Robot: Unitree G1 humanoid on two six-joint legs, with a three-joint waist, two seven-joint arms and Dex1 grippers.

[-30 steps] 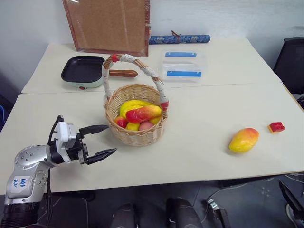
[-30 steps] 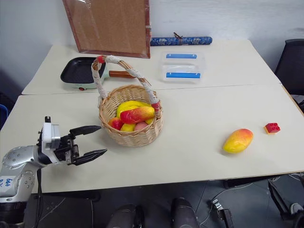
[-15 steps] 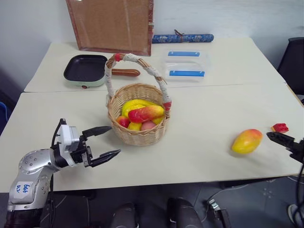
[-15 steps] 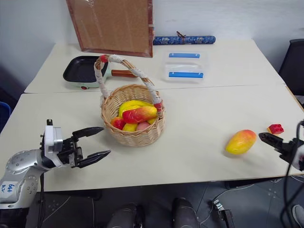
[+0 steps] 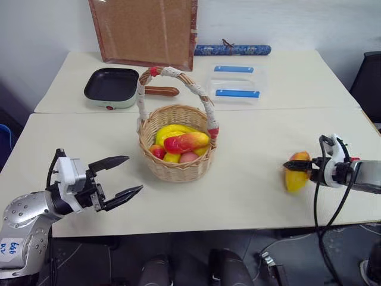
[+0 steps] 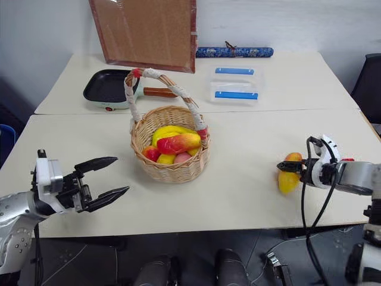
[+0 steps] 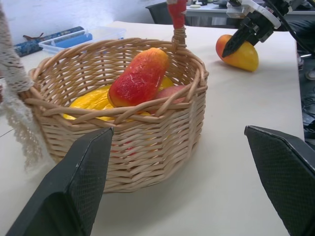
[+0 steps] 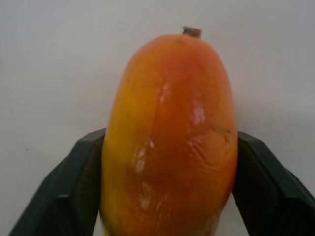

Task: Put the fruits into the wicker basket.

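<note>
One mango (image 5: 294, 181) lies on the table at the right, yellow-orange with a red end. My right gripper (image 5: 293, 166) is shut on this mango (image 8: 170, 137), one black finger (image 8: 74, 187) pressed to each side of it. The other mango (image 5: 186, 142) lies on top of smaller fruits inside the wicker basket (image 5: 175, 170), which stands mid-table with its arched handle (image 5: 178, 74) up. My left gripper (image 5: 132, 174) hovers open, left of the basket and apart from it, empty. In the left wrist view the basket (image 7: 147, 147) and its mango (image 7: 140, 78) sit just ahead.
A black square pan (image 5: 111, 84) and a clear container with blue strips (image 5: 237, 83) stand on the far table. A cork board (image 5: 146, 30) leans on the wall beside a blue roll (image 5: 232, 49). The table's front edge runs just below both grippers.
My right arm came in from the right edge and its fingers closed around the mango on the table. The left gripper stays open and has hardly moved.
</note>
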